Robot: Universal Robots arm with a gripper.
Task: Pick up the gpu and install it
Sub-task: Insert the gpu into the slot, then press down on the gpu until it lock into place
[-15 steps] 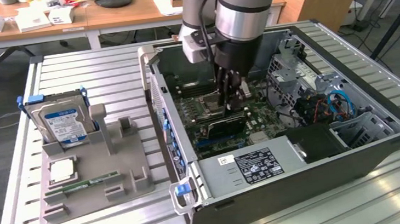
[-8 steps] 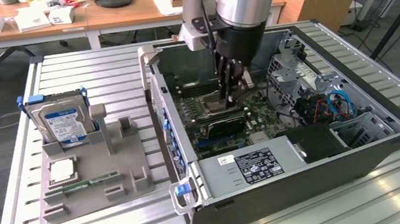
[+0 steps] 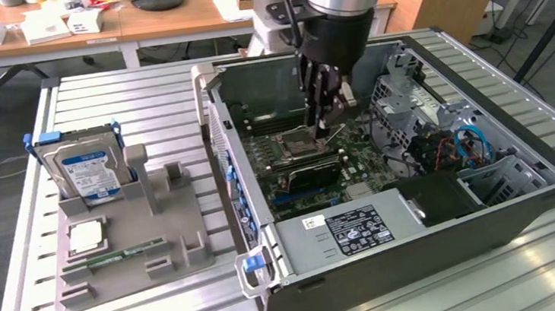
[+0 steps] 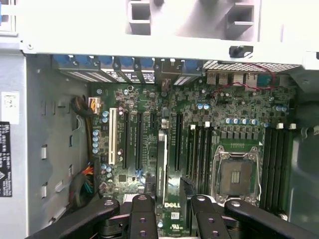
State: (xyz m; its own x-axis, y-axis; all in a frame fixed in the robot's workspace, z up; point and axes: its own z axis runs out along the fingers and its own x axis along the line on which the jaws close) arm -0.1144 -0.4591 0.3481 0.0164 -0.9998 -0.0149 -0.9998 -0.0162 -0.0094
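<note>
The gpu [image 3: 312, 173] stands on edge in a slot of the motherboard [image 4: 234, 119], inside the open computer case [image 3: 528, 215]. It is a dark flat card, and in the wrist view the gpu [image 4: 162, 164] is a thin strip seen edge-on. My gripper [image 3: 326, 129] hangs inside the case a little above the card. My gripper [image 4: 170, 219] has its fingers [image 4: 142, 219] apart with nothing between them, clear of the card's top edge.
A bare CPU socket [image 4: 238, 174] lies beside the memory slots. The power supply [image 3: 361, 228] fills the case's near end. At the exterior view's left a grey holder [image 3: 163, 235] carries a hard drive [image 3: 83, 163], a processor chip [image 3: 86, 235] and a green memory stick [image 3: 114, 257].
</note>
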